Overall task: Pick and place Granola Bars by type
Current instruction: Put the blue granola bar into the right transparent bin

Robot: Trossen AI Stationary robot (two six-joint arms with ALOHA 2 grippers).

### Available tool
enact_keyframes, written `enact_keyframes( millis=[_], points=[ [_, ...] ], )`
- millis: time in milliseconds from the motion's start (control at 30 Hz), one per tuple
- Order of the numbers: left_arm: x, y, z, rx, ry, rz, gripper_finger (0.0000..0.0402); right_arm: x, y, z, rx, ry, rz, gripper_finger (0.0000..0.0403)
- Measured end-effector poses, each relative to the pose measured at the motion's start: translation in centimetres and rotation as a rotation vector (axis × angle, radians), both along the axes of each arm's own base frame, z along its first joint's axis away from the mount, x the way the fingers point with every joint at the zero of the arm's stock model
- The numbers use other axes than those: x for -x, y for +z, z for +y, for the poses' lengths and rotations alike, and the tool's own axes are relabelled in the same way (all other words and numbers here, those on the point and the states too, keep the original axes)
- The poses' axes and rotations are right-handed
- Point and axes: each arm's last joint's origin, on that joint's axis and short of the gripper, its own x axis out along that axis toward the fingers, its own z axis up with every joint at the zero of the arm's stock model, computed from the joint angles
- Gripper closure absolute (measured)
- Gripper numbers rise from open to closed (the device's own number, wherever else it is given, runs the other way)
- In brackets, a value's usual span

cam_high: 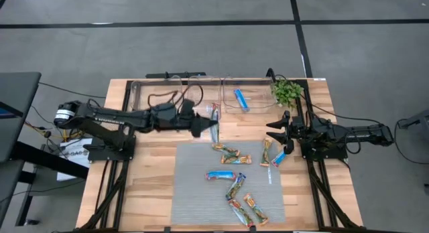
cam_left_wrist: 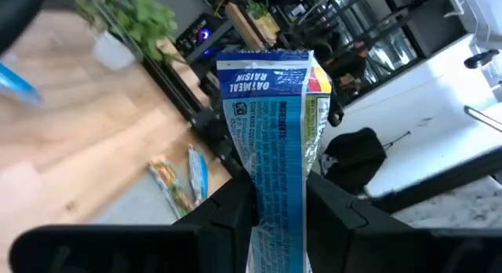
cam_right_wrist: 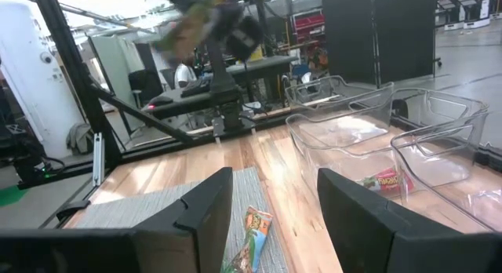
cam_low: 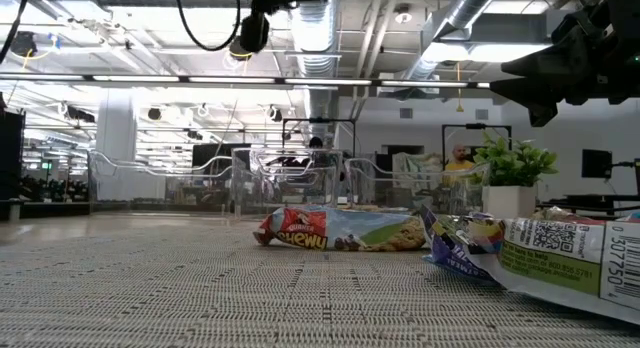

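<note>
My left gripper (cam_high: 210,126) hovers over the wood between the grey mat and the three clear bins, shut on a blue granola bar (cam_high: 215,119). My right gripper (cam_high: 273,130) waits open near the mat's far right corner, above a blue bar (cam_high: 278,158) and a tan-green one (cam_high: 266,152), touching nothing. Several more bars, blue ones (cam_high: 220,175) and green-orange ones (cam_high: 236,158), lie flat on the mat. Another blue bar (cam_high: 240,100) lies on the floor of the right bin (cam_high: 231,107). My left gripper pinches the blue bar between its two fingers (cam_left_wrist: 231,210) at the lower part of the wrapper (cam_left_wrist: 276,196). The rest of the bar, with its crimped end (cam_left_wrist: 263,61), sticks out past the fingertips. The bar is lifted clear of the table.
The empty left bin (cam_high: 144,99), the middle bin with a bar in it, and the right bin stand side by side at the table's far edge. A small green plant (cam_high: 287,91) stands by the far right corner, close to my right arm. My left arm's cables loop over the bins. The grey mat (cam_high: 194,193) has bare room on its left half.
</note>
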Motion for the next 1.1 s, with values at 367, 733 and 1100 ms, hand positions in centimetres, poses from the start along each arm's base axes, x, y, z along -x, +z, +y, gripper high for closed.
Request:
enact_keyframes(
  millis=[367, 733, 1100],
  points=[
    [-0.1, -1.5, 9.2, -0.060, 0.056, 0.006, 0.0317, 0.0, 0.0, 0.0, 0.000, 0.000, 0.000, 0.0220],
    [-4.6, -4.5, 16.9, -0.003, -0.017, -0.064, 0.0317, 0.0, 0.0, 0.0, 0.000, 0.000, 0.000, 0.0220],
    [-11.3, -2.4, 20.9, -0.257, -0.160, 0.157, 0.0317, 0.0, 0.0, 0.0, 0.000, 0.000, 0.000, 0.0222]
  ],
)
